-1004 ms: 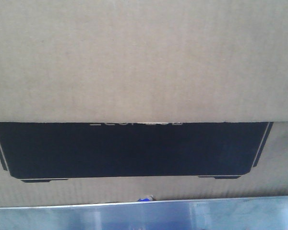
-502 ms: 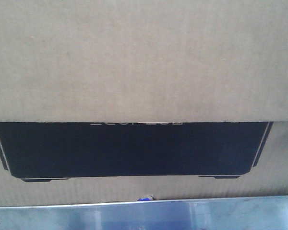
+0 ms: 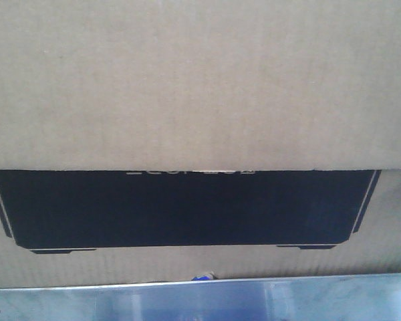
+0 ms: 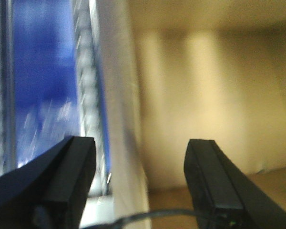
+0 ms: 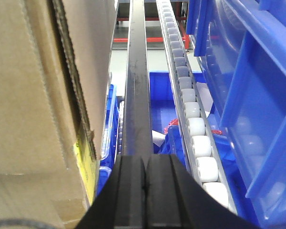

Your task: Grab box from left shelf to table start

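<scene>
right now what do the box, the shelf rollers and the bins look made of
Box: corrugated cardboard, matte brown; its fluted edge shows in the right wrist view. Shelf rollers: probably plastic, smooth white with soft glare. Bins: likely moulded plastic, glossy blue, slightly see-through.

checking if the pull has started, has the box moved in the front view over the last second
No. The box sits where it did: its black panel keeps the same gap above the left shelf's front rail.

Corrugated box (image 3: 200, 80) fills the frame, black printed panel (image 3: 180, 210) across its lower half, above the shiny front rail (image 3: 200, 301) of the left shelf (image 3: 60, 304).
</scene>
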Robot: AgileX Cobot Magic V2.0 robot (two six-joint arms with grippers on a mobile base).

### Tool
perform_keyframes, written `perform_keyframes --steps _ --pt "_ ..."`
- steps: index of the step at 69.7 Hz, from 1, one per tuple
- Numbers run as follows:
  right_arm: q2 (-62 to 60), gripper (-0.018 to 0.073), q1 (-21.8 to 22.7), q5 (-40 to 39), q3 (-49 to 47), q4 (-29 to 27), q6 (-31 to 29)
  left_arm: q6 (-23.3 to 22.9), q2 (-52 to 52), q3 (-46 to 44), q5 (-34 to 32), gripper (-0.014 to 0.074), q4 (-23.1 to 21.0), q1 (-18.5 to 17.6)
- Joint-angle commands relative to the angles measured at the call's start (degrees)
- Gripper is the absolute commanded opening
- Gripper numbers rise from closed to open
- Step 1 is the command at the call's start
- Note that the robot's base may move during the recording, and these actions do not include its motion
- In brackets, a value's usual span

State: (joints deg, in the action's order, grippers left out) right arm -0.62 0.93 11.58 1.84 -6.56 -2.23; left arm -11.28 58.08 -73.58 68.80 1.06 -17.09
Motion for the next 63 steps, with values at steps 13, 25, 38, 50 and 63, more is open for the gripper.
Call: perform_keyframes --steps 13,25,38,50,63 --pt "-0.52 0.0057 0.24 -7.22 0.13 0.51 -0.25 -1.72 9.62 -7.42 4.73 0.0318 2.85 -0.45" --pt "-0.52 0.0057 0.24 -12.61 -0.77 0.13 -0.19 -1.72 10.76 -7.84 4.76 0.0318 2.85 -0.45" --pt "-0.52 0.0076 0.24 -8.95 -8.05 0.15 -0.19 -1.72 10.89 -7.84 4.76 0.0318 3.31 -0.45" --pt "-0.26 0.0361 0.24 -4.11 -18.14 0.15 -0.19 -1.72 10.89 -7.84 4.86 0.0318 3.31 -0.45" --pt "5.81 0.0578 0.24 5.63 -29.25 0.15 -0.19 -1.72 10.89 -7.84 4.86 0.0318 3.31 -0.45"
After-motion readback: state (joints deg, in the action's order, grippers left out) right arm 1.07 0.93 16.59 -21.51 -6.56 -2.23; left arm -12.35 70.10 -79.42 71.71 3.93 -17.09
